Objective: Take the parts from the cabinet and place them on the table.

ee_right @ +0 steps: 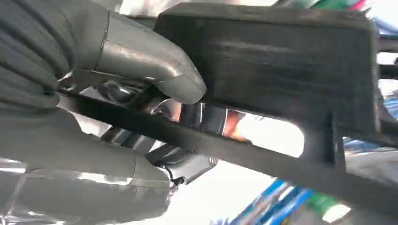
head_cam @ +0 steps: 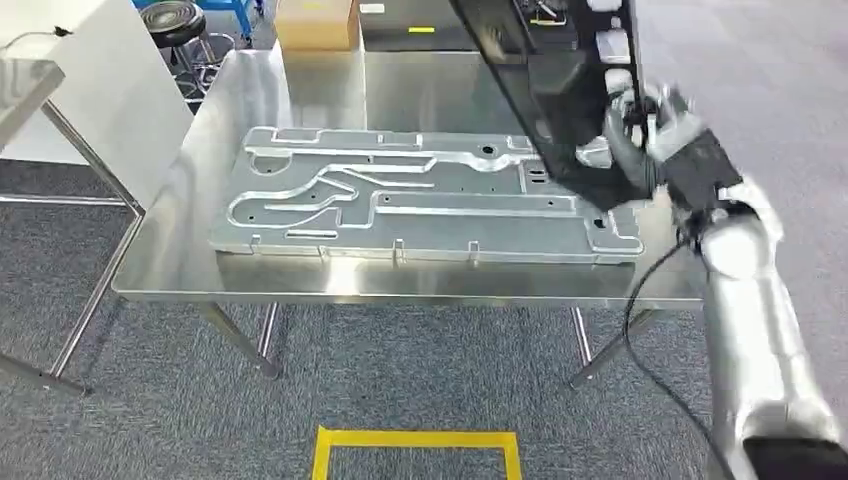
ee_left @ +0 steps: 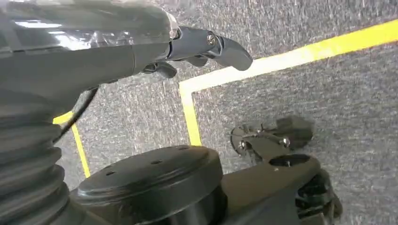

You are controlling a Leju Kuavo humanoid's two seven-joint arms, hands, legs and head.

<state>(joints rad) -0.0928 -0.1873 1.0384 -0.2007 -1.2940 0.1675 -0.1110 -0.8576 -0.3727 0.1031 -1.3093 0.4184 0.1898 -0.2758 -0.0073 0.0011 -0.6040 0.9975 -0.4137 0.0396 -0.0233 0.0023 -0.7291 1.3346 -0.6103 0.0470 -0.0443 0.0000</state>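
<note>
Nearest, on the grey carpet, a yellow tape outline marks the floor just in front of the steel table. The robot's left hand hangs over that carpet beside the tape, holding nothing; its dark fingers point outward, loosely curved and a little apart.

On the table lies a big flat aluminium plate with milled grooves, filling most of the top.

The right arm comes up past the table's right end. The right hand grips a black part, a flat dark frame held tilted in the air above the plate's right end, not touching it. In the right wrist view the grey thumb presses on one face of the part and the dark fingers wrap behind a bar of it, so it is pinched between them.

Beyond the table stand a cardboard box, a black stool and a white panel at the left.
</note>
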